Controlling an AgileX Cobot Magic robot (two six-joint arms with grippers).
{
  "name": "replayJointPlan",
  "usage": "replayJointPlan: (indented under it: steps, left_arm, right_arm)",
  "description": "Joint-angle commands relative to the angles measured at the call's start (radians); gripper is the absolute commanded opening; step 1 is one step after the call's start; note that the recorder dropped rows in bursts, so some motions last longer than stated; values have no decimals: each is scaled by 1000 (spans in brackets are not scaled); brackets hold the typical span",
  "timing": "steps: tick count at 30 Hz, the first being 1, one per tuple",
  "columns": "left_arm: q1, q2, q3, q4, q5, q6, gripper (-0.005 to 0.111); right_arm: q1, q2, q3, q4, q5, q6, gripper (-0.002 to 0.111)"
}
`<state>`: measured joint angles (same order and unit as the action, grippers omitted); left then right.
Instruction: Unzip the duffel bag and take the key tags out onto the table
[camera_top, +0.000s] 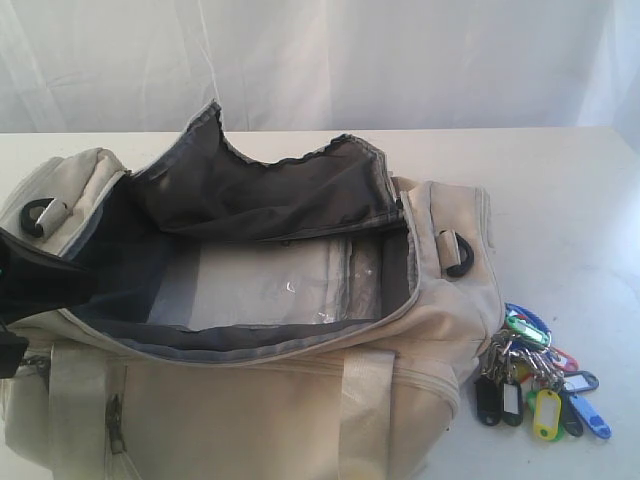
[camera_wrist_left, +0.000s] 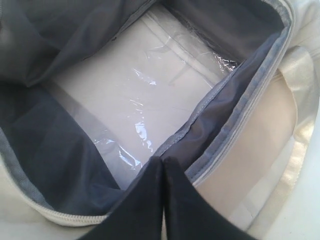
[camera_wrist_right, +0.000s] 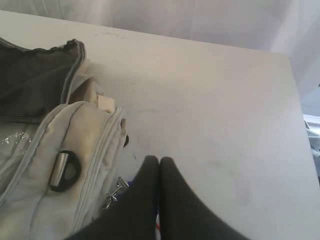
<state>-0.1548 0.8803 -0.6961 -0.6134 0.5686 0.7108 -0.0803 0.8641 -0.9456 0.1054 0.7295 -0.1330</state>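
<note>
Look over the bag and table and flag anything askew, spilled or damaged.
Nothing stands out. The duffel bag sits unzipped with its lid flap folded back, only a plastic-wrapped base panel showing inside. The key tags lie in one bunch on the table beside the bag's end. No spill or tear shows.

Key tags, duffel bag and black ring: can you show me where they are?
key tags (camera_top: 533, 375): exterior view, middle of the bunch.
duffel bag (camera_top: 250, 415): exterior view, its beige front wall.
black ring (camera_top: 466, 262): exterior view, its curved outer edge.
</note>
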Motion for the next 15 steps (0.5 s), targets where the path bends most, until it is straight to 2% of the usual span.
replayJointPlan:
  steps: [1, 6, 10, 15]
  left_arm:
    - [-7, -9, 5, -12, 5, -5, 0]
    - [-7, -21, 5, -12, -31, -1, 0]
    - [-7, -119, 5, -6, -67, 43, 0]
    - [-7, -394, 41, -6, -85, 48, 0]
  right_arm:
    - [-1, -5, -7, 3, -9, 0, 0]
    - [-1, -5, -7, 3, -9, 0, 0]
    - [-1, -5, -7, 3, -9, 0, 0]
    - [-1, -5, -7, 3, -11, 0, 0]
